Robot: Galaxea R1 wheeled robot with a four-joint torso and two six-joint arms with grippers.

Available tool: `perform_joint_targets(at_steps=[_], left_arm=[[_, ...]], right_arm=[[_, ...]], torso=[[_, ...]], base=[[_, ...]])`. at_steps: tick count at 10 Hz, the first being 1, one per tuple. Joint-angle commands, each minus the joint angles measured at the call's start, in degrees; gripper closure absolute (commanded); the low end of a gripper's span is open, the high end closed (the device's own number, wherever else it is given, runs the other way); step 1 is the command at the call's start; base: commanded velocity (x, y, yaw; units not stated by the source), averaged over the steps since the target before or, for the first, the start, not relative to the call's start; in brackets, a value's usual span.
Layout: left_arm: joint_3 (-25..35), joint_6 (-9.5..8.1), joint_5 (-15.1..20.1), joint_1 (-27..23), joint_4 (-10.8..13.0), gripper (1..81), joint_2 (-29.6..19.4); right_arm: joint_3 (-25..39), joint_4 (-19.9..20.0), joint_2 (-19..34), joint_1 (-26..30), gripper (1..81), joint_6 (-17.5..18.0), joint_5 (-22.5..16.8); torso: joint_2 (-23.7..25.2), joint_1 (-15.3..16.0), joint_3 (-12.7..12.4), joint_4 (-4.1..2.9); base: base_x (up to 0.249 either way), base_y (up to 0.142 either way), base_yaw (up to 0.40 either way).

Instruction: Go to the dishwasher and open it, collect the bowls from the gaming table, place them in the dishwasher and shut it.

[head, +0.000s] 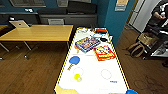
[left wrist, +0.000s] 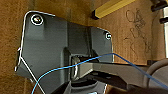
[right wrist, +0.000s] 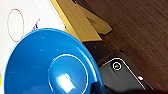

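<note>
My right wrist sees a blue bowl close up, over the white surface by its yellow edge; my fingers hold it. The head view adds a paddle, yellow ball, 2 game boxes and a wooden desk beyond.

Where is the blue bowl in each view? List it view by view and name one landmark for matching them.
Head view: the blue bowl is at the bottom edge, by the near right corner of the white table top.
Left wrist view: not in it.
Right wrist view: large and close, over the table's corner.
Shared landmark: the outlined circle with the small blue mark beside it.
</note>
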State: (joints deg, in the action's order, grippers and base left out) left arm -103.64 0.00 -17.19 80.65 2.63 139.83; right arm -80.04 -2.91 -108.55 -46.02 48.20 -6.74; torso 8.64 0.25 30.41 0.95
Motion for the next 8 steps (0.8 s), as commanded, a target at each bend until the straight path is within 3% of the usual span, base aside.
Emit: perform_joint_targets(at_steps=[1,4,8], left_arm=[[12.5,0.09,2.0,-5.1,1.1,1.0,-11.4],[23.0,0.09,2.8,-11.2,0.4,1.0,-19.7],[29.3,0.00,4.3,-16.3,-0.4,1.0,-24.1]], right_arm=[[-0.8,-6.5,1.2,-6.2,81.1,-1.0,6.7],[-5.5,-10.9,-7.1,-15.0,81.1,-1.1,9.2],[-5.5,-13.9,-6.8,-20.5,81.1,-1.1,13.0]], torso=[[0.0,0.0,0.0,0.00],[0.0,0.0,0.0,0.00],[0.0,0.0,0.0,0.00]], base=[[0.000,0.000,0.000],[0.000,0.000,0.000],[0.000,0.000,0.000]])
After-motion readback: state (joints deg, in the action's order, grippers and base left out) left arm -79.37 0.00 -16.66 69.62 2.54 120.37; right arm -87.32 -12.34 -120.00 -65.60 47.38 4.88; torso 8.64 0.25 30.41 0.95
